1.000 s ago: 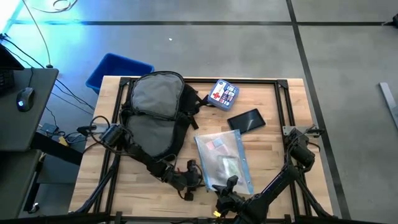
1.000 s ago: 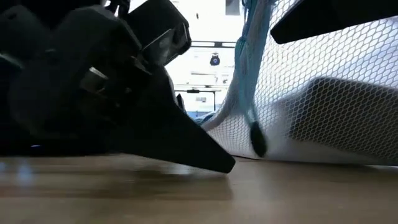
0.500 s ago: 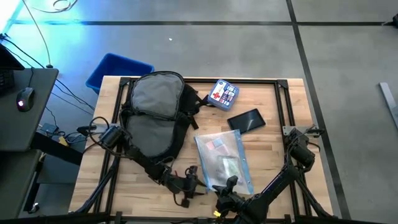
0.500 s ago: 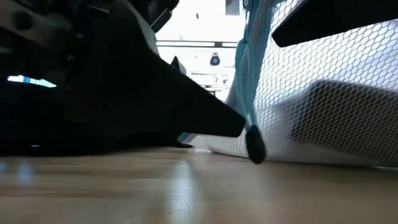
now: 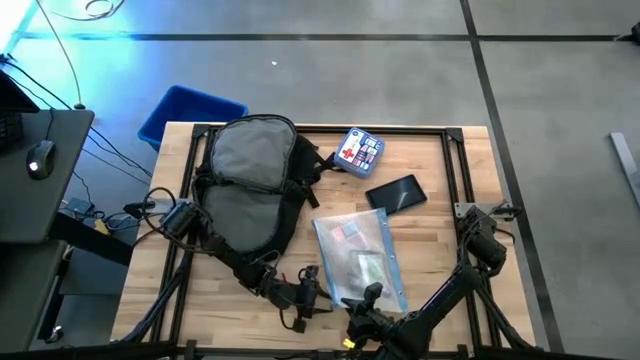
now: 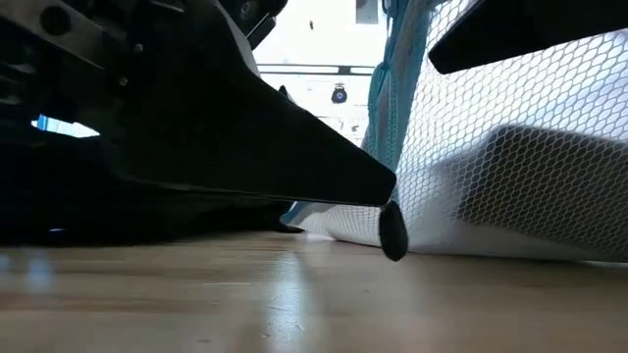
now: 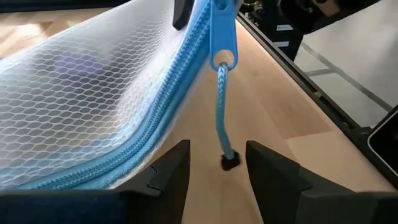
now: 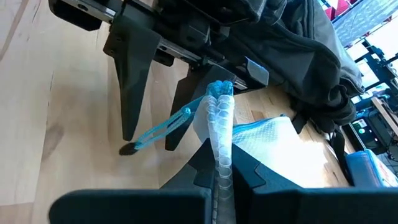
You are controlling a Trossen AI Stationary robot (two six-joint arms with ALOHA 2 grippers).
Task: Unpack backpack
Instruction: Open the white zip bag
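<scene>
Three things are laid out beside the backpack (image 5: pixel 248 190). The pouch (image 5: pixel 358 258) is pinched by the right gripper (image 8: pixel 219 163); the left gripper (image 7: pixel 217 163) is held open around its zip cord (image 7: pixel 222 124).

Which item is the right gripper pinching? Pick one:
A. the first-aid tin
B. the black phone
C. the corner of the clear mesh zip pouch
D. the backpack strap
C: in the right wrist view the right gripper is shut on the clear mesh zip pouch.

A clear mesh pouch (image 5: pixel 358 258), a dark tablet (image 5: pixel 396 193) and a small printed box (image 5: pixel 358 151) lie on the wooden table (image 5: pixel 440 250).
</scene>
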